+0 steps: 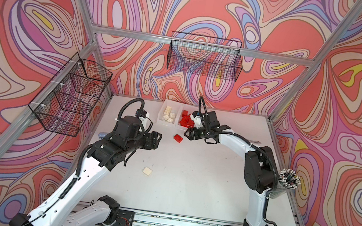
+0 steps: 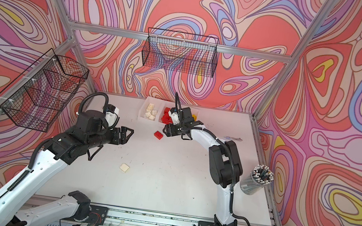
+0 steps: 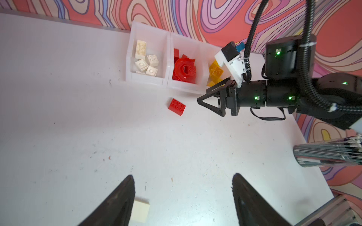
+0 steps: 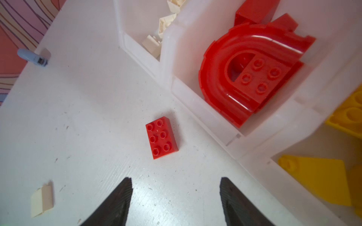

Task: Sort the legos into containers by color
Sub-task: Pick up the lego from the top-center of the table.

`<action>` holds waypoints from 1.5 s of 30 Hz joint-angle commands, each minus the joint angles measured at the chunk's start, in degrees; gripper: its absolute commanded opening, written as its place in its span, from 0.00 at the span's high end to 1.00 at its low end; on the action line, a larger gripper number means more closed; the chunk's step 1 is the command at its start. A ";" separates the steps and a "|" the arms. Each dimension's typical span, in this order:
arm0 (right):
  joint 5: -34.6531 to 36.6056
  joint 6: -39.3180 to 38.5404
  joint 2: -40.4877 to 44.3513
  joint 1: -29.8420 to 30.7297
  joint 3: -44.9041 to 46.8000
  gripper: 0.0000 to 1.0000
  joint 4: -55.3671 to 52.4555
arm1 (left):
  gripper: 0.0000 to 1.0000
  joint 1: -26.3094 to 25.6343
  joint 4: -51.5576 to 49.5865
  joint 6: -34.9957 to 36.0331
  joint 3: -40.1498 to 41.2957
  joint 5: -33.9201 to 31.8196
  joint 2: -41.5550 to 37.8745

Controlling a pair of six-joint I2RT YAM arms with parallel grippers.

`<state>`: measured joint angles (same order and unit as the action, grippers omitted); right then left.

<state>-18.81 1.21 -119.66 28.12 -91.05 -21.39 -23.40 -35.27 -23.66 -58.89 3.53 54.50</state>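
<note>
Ahead of the right tool point(image 4: 175, 180), released and empty: red brick point(image 4: 161, 138) on the counter point(image 4: 88, 117), beside the container point(image 4: 195, 105) holding reds. Likely step: pickup approach. Next: straddle brick, clench.

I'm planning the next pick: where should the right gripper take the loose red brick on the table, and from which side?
Pinch the red brick across its two long side walls, coming down from above. It lies flat, studs up, apart from the middle bin, so both flanks look free; the open right gripper roughly faces its narrow width.
</note>
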 commanded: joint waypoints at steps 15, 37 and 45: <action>12.90 -11.17 -7.81 6.85 -4.15 0.23 0.87 | 0.21 0.19 -0.73 2.13 6.69 -3.67 -2.91; 15.43 -12.05 -15.67 8.75 -10.59 0.34 1.26 | 0.21 0.13 -1.38 2.36 6.51 -3.53 -2.29; 16.43 -10.64 -13.74 8.77 -7.56 0.63 4.28 | 0.21 0.19 -1.39 2.31 6.42 -3.14 -1.81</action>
<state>-3.18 -9.21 -133.71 36.82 -100.31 -18.41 -23.40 -35.38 -22.44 -52.12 0.80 52.36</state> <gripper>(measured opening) 0.377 0.789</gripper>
